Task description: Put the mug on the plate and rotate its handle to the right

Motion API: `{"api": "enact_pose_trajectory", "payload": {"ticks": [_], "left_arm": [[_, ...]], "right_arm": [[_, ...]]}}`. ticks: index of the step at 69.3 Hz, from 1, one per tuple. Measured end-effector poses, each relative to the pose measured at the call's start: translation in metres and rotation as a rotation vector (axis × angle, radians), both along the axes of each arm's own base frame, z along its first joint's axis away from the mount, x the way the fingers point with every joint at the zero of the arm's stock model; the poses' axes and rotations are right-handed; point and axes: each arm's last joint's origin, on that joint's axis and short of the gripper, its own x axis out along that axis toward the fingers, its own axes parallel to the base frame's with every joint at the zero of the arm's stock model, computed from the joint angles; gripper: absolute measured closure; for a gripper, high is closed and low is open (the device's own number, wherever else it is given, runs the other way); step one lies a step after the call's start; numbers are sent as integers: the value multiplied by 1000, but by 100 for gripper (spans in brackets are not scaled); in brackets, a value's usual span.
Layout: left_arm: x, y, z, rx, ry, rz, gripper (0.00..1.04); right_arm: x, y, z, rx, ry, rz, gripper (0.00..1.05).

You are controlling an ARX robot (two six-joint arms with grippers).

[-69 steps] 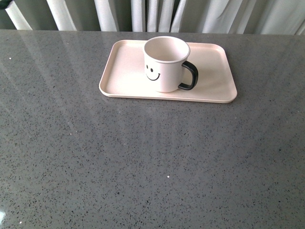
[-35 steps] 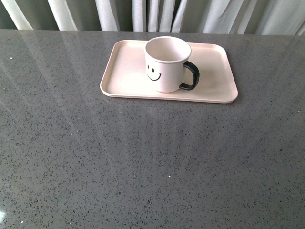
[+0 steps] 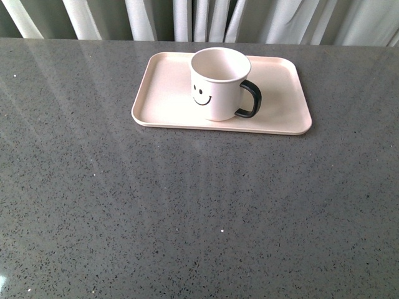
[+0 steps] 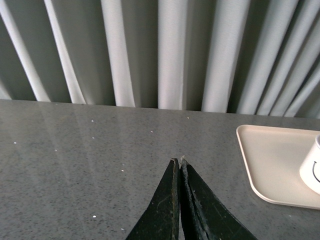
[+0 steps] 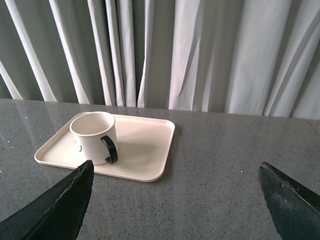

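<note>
The cream-white mug (image 3: 218, 84) stands upright on the pale pink plate (image 3: 280, 109) at the far middle of the table, smiley face toward me. Its black handle (image 3: 249, 99) points right. The mug (image 5: 94, 137) and plate (image 5: 145, 150) also show in the right wrist view, the handle (image 5: 110, 150) toward the camera. My right gripper (image 5: 175, 172) is open and empty, well back from the plate. My left gripper (image 4: 179, 162) is shut and empty, over bare table to the left of the plate (image 4: 270, 160); the mug's edge (image 4: 312, 170) shows there. Neither arm shows in the front view.
The grey speckled table (image 3: 187, 212) stretches in front of the plate. Pale curtains (image 3: 187, 18) hang behind the table's far edge.
The whole front view has shifted very slightly to the right; the mug and plate keep the same place relative to each other.
</note>
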Motion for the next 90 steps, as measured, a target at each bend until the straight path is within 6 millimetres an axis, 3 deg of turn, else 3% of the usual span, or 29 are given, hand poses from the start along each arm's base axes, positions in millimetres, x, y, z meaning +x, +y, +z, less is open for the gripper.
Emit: {"api": "enact_pose_trajectory", "payload": {"ticks": [38,90], "left_arm": [[-32,0,6,1,-21,-4,103],[-53,0,9,1,-31,-5,103]], "right_arm": [[0,0,0,0,0,0,9],[0,0,0,0,0,0,9]]}}
